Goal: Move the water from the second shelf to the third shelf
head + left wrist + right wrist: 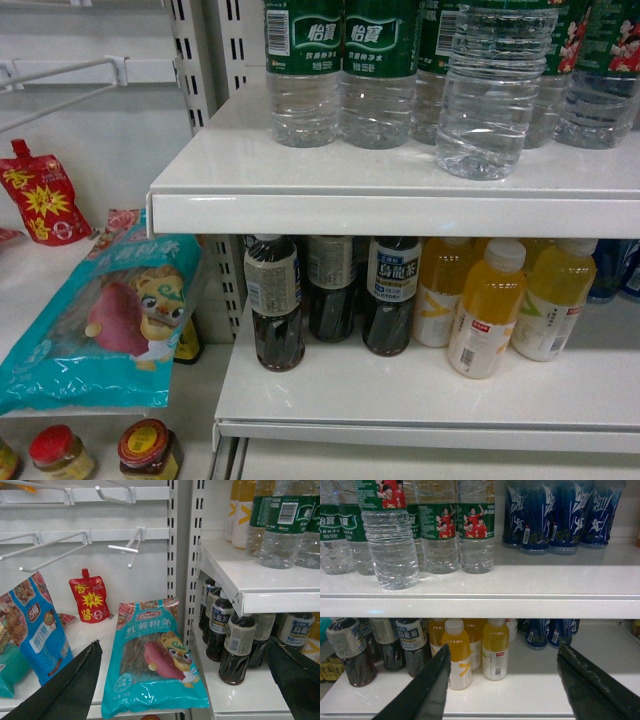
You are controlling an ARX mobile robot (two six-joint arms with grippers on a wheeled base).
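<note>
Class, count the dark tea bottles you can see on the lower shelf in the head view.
3 tea bottles: left, nearest the edge; middle, set further back; right. More may stand hidden behind them.

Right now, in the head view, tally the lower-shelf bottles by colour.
dark tea bottles: 3
yellow juice bottles: 3
blue bottles, cut off at the right edge: at least 1
Total: 7 in plain sight, possibly more hidden behind.

water (493,95) forward at shelf edge (400,213), neighbours crowd behind
</note>
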